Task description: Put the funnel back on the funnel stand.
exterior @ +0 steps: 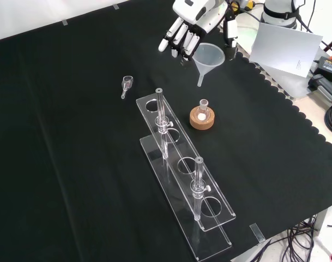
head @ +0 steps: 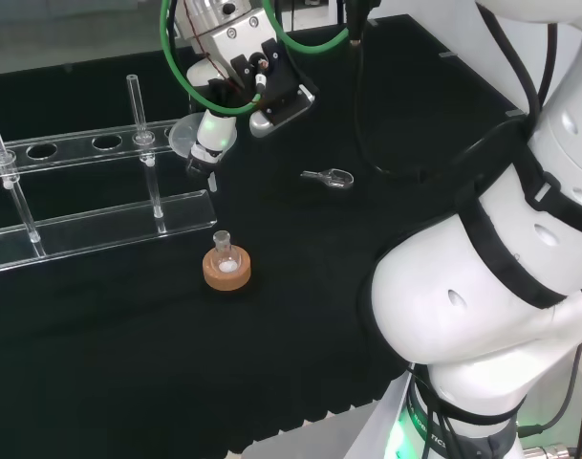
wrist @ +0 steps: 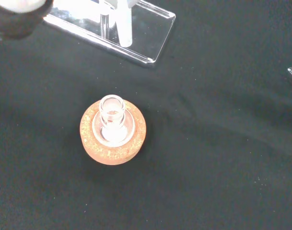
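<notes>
- Fingers point(exterior: 179, 41) of the hand point(exterior: 194, 16) curl loosely downward in the front view, with the thumb side pinching the rim of the funnel point(exterior: 208, 57), which hangs in the air above the desk point(exterior: 73, 164), beyond the small flask point(exterior: 203, 106) on its cork ring point(exterior: 201, 119).
- Head view: the funnel point(head: 203, 136) hangs under the hand point(head: 257, 72), near the right end of the clear stand point(head: 90, 191); a small scoop point(head: 329, 177) lies well apart to the right.
- Wrist view: the flask point(wrist: 112, 115) sits upright in the cork ring point(wrist: 113, 139), near the stand's base point(wrist: 146, 33).

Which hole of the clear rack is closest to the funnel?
The end hole of the rack, beside the upright post near the small scoop. The funnel hangs beyond that end; the other holes lie farther along.
</notes>
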Available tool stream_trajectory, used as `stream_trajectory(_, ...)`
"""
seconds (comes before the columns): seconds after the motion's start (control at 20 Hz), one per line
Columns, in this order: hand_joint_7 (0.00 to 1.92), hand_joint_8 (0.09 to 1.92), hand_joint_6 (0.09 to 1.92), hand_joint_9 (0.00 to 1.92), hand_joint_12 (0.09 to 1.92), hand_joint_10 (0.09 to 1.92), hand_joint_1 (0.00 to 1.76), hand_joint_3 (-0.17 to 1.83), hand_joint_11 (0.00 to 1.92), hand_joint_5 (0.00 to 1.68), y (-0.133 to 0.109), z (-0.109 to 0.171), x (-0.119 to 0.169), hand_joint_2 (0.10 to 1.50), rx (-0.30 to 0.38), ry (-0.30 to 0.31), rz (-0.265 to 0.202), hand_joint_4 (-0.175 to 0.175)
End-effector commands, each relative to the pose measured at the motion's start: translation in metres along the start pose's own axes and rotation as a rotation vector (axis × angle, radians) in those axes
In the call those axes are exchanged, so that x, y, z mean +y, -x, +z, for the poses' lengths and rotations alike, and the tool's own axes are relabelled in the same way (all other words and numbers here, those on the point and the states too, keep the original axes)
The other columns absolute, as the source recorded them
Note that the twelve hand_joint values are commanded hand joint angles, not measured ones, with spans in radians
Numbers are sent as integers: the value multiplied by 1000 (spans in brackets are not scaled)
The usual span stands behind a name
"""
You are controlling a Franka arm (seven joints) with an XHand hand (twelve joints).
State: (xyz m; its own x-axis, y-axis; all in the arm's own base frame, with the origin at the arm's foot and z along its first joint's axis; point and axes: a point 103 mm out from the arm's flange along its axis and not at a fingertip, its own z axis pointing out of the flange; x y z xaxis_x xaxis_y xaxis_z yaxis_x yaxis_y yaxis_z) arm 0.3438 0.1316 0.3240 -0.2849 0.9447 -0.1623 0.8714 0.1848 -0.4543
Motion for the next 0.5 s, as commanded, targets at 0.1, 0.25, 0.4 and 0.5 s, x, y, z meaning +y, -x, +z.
stream_trajectory(0.1,846,594,87,275,87,826,752,70,0,562,-2,-7,-2,787,5,-10,29,-79)
stream_trajectory(0.25,851,595,87,276,87,824,751,71,0,564,-1,-10,0,788,9,-10,36,-80)
stream_trajectory(0.4,855,597,87,276,87,823,750,72,0,571,2,-15,1,788,14,1,41,-80)
stream_trajectory(0.5,859,598,87,277,87,821,750,73,0,578,5,-17,4,788,17,0,44,-80)
